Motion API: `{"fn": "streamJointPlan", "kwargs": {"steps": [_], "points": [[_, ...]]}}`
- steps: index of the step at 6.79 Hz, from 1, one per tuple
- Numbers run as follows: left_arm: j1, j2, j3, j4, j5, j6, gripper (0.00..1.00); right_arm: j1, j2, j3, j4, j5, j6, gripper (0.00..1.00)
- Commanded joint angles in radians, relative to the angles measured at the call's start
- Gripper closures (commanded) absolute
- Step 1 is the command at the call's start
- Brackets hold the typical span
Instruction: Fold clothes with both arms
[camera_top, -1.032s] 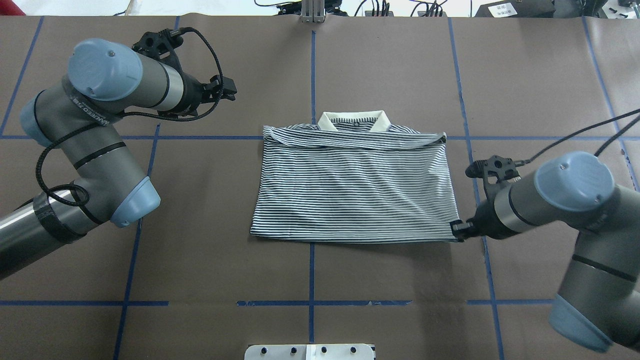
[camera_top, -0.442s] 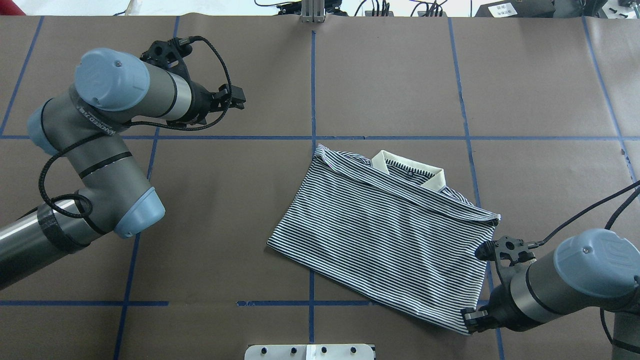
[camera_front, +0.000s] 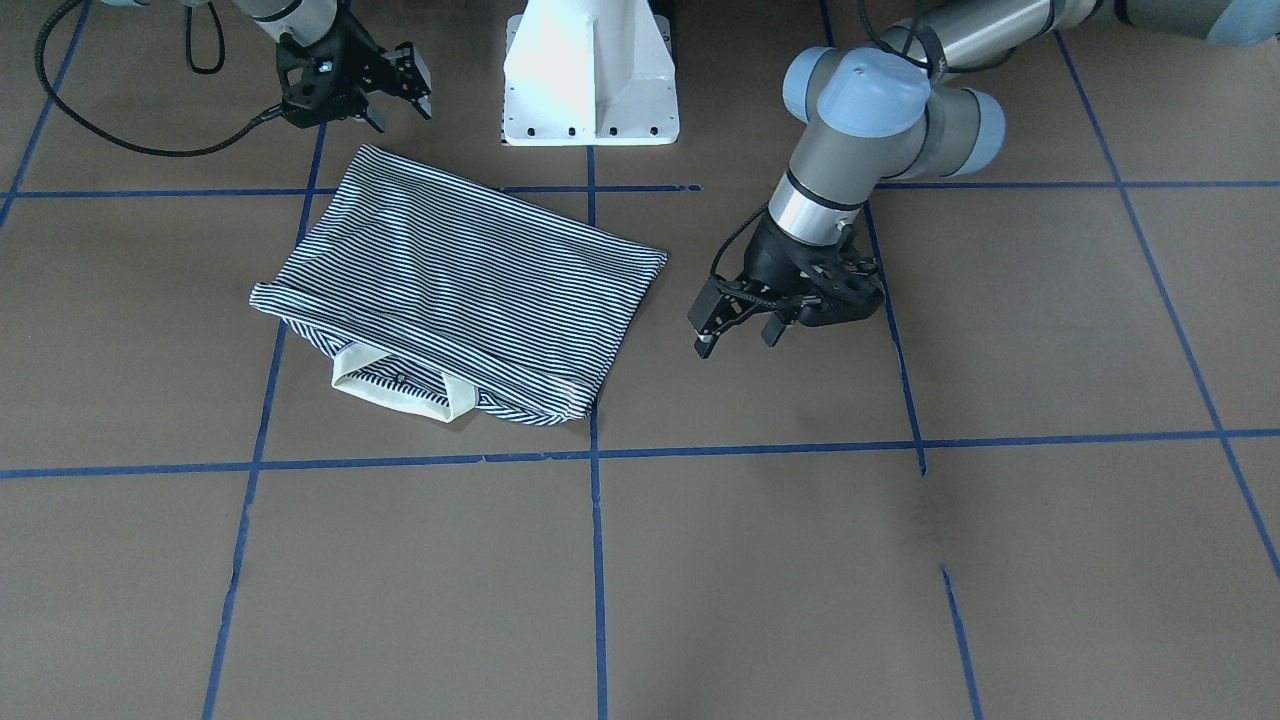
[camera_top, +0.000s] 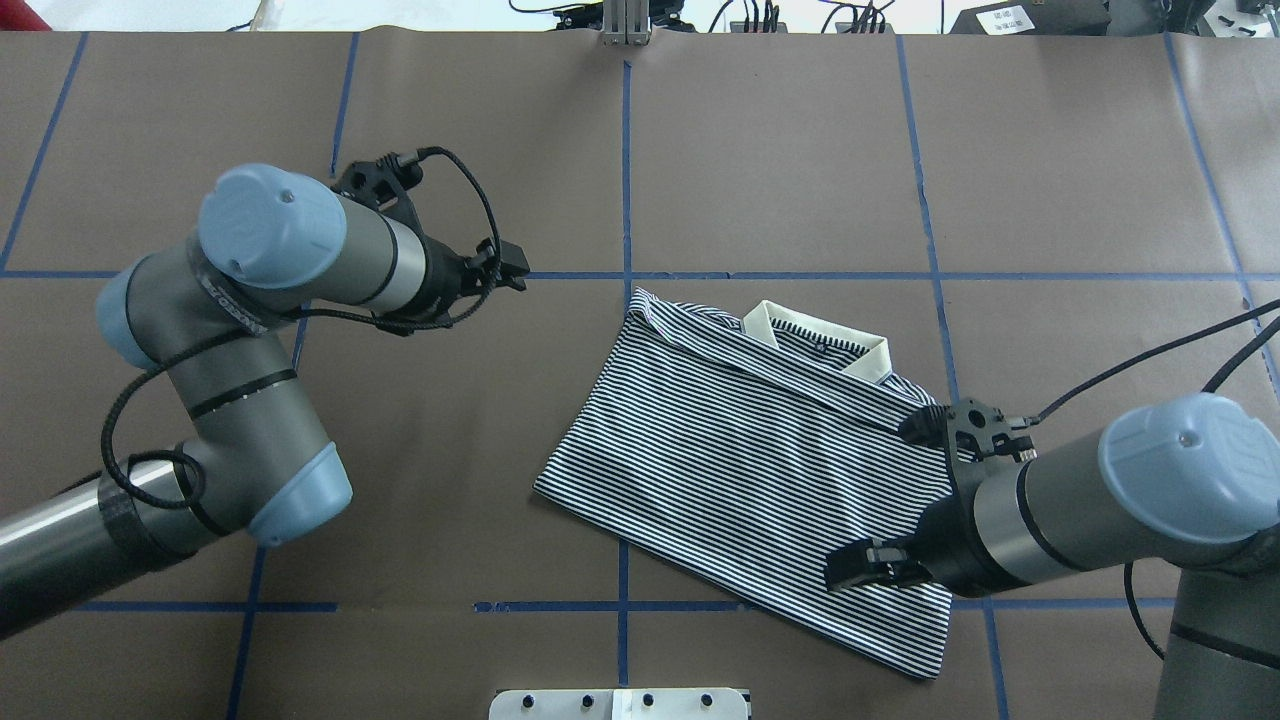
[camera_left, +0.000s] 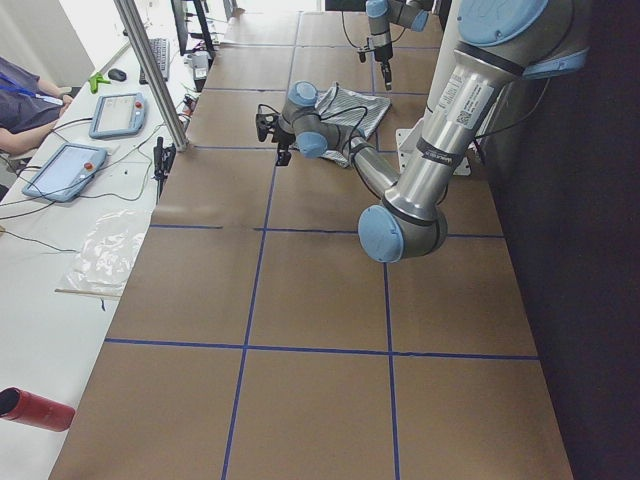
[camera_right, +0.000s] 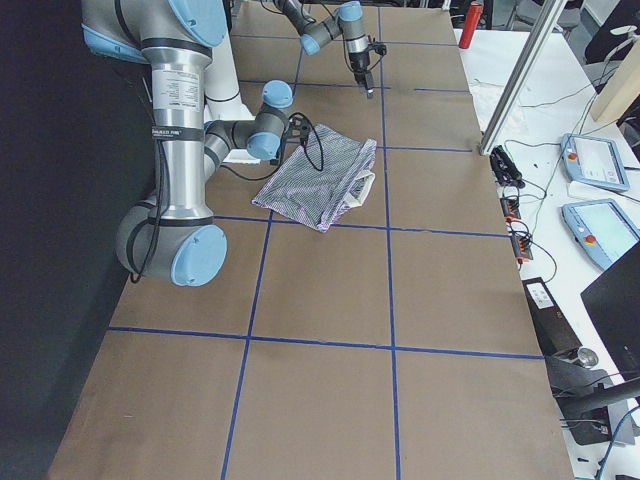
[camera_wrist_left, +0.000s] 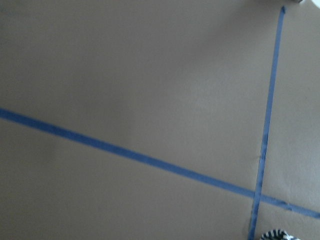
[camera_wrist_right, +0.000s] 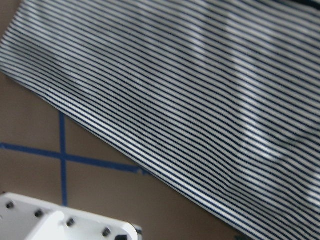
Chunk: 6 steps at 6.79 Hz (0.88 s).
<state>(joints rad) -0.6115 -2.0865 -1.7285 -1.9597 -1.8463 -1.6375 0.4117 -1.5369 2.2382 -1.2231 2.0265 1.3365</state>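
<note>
Shirt: the striped shirt (camera_top: 760, 460) lies folded into a rough rectangle, skewed against the grid, right of centre in the overhead view and left of centre in the front-facing view (camera_front: 450, 270).
Collar: the cream collar (camera_top: 820, 340) sticks out from the folded edge on the upper right of the shirt in the overhead view. In the front-facing view it is at the lower edge (camera_front: 400, 395).
Right gripper: it (camera_top: 850, 568) hangs over the shirt's lower right part in the overhead view and pinches nothing. In the front-facing view, upper left (camera_front: 355, 95), its fingers stand spread. Its wrist camera shows stripes filling most of the frame.
Left gripper: it (camera_front: 737, 335) is right of centre in the front-facing view, with fingers spread and nothing between them, apart from the shirt. In the overhead view it is left of the shirt's upper corner (camera_top: 510, 270).
Table: brown paper (camera_top: 450, 450) crossed by blue tape (camera_top: 625, 160).
Pedestal: white (camera_front: 590, 70), at the top centre of the front-facing view, just beyond the shirt.
</note>
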Motion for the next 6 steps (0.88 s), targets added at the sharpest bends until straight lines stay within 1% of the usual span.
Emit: {"fn": "streamJointPlan", "kwargs": {"steps": [1,2,3,4,5,6], "points": [[0.146,0.002,-0.095,0.137,0.040,-0.216,0.01,0.141,0.087,-0.006,0.001,-0.020,0.001,0.00],[0.212,-0.009,-0.102,0.186,0.095,-0.299,0.04,0.159,0.090,-0.008,0.001,-0.102,0.000,0.00],[0.272,-0.012,-0.092,0.196,0.142,-0.330,0.07,0.159,0.099,-0.014,-0.003,-0.126,0.000,0.00],[0.285,-0.018,-0.059,0.190,0.174,-0.331,0.09,0.157,0.103,-0.029,-0.003,-0.140,0.000,0.00],[0.285,-0.018,-0.036,0.188,0.183,-0.331,0.09,0.157,0.121,-0.041,-0.003,-0.150,0.001,0.00],[0.285,-0.020,-0.033,0.188,0.208,-0.331,0.14,0.157,0.129,-0.046,-0.004,-0.150,0.001,0.00]]}}
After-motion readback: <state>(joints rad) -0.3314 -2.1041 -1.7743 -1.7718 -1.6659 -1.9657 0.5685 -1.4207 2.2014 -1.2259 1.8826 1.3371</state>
